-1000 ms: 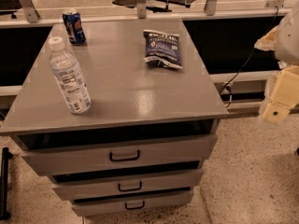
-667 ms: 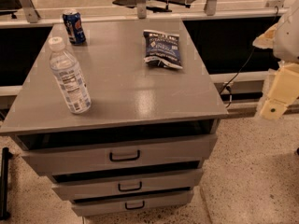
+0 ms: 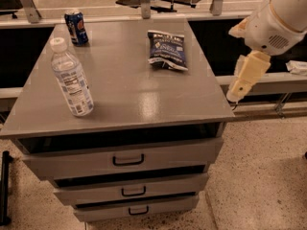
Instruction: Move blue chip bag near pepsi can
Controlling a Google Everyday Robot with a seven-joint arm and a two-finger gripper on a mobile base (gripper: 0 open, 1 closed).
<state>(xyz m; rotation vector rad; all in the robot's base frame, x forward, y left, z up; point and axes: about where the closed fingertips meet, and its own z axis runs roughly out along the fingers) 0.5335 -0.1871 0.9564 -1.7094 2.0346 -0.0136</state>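
Standing upright at the far 11 o'clock corner of the grey cabinet top (image 3: 129,97) is the pepsi can (image 3: 76,28). A clear water bottle (image 3: 72,78) stands upright at about 9 o'clock, near the left edge and well apart from the can. The blue chip bag (image 3: 167,50) lies flat at roughly 1 o'clock, well apart from the can. Off the right edge, at 3 o'clock, the gripper (image 3: 242,80) hangs beside the top, touching nothing; it is fully open.
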